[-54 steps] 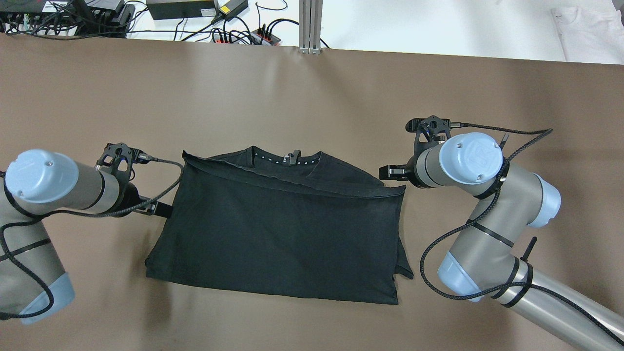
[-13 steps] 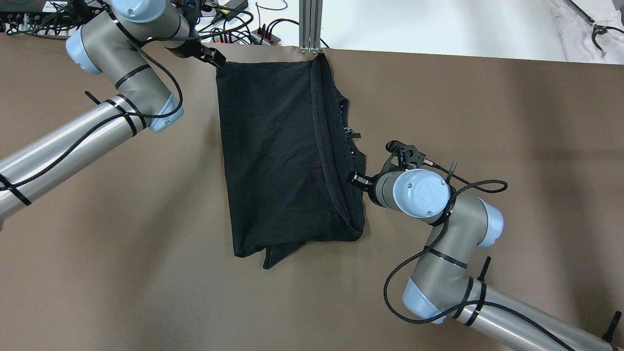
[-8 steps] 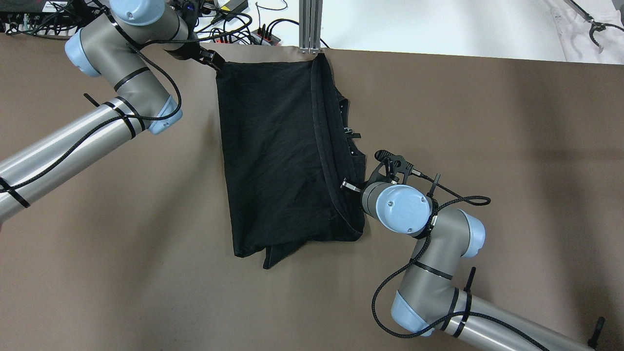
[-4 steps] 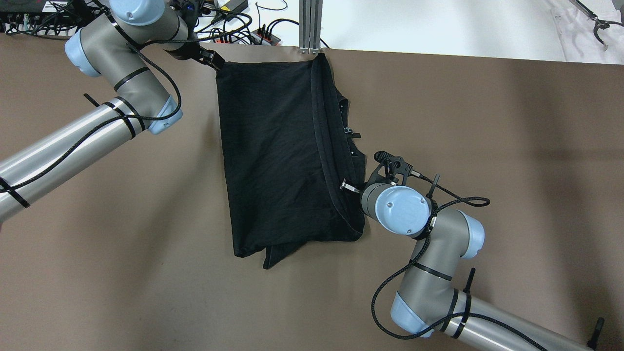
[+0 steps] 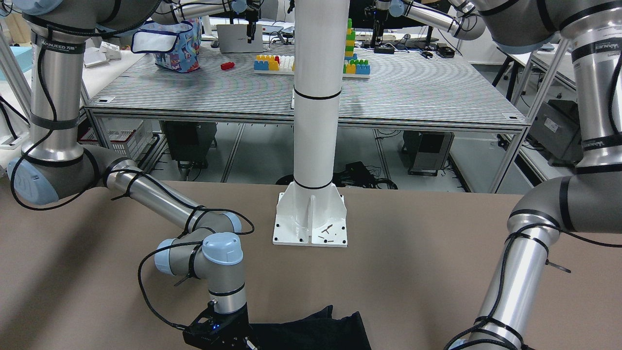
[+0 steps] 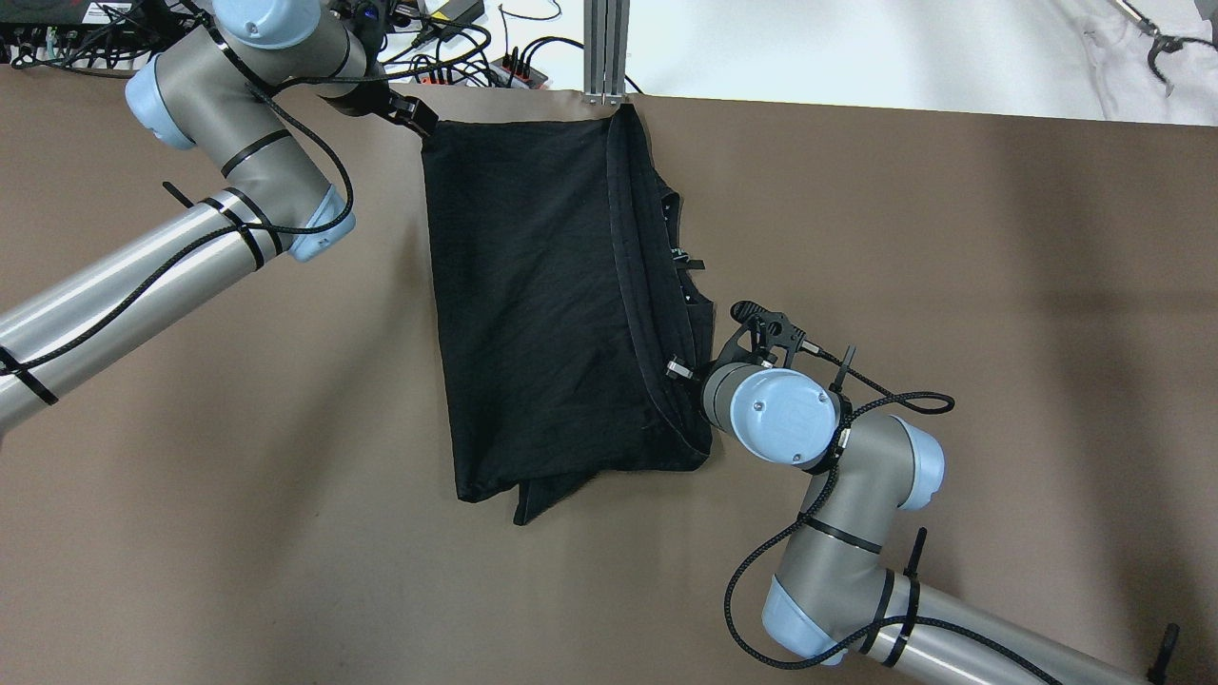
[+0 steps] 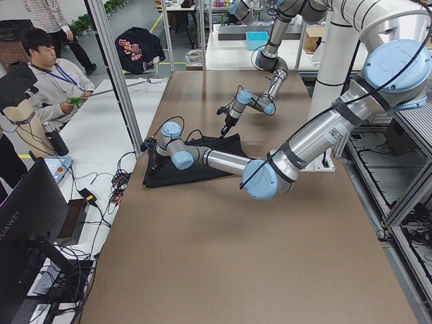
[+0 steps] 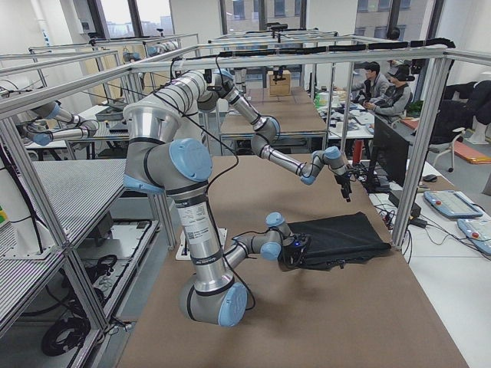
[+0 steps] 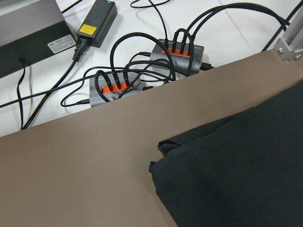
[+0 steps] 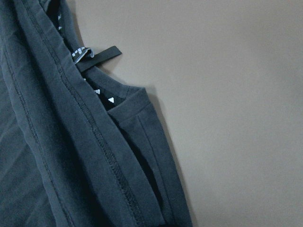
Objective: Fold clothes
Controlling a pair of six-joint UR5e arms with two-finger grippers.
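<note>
The black T-shirt (image 6: 533, 295) lies folded into a long panel on the brown counter (image 6: 952, 285). One short end sits at the far edge beside the aluminium post (image 6: 606, 48), and the other reaches toward the counter's middle. The left gripper (image 6: 423, 116) hovers open well above the shirt's far-left corner, near the far edge. The right gripper (image 6: 680, 369) rests over the stacked hems on the long side facing the counter's right edge. Set at opposite ends like this, the arms probably mean to grip the panel for the next fold. Whether the shut right gripper pinches cloth cannot be told, as neither wrist camera shows its fingers.

The fabric looks like limp, matt knit jersey. The far-left corner (image 9: 158, 153) is slightly bunched, just inside the far edge and the power strips (image 9: 177, 47) beyond it. The layered hems carry double rows of stitching. The neckline tape (image 10: 102, 94) bears small white triangles, with a black hanging loop (image 10: 102, 53). At the shirt's near end a loose flap (image 6: 533, 499) pokes out, so that end is ragged.
</note>
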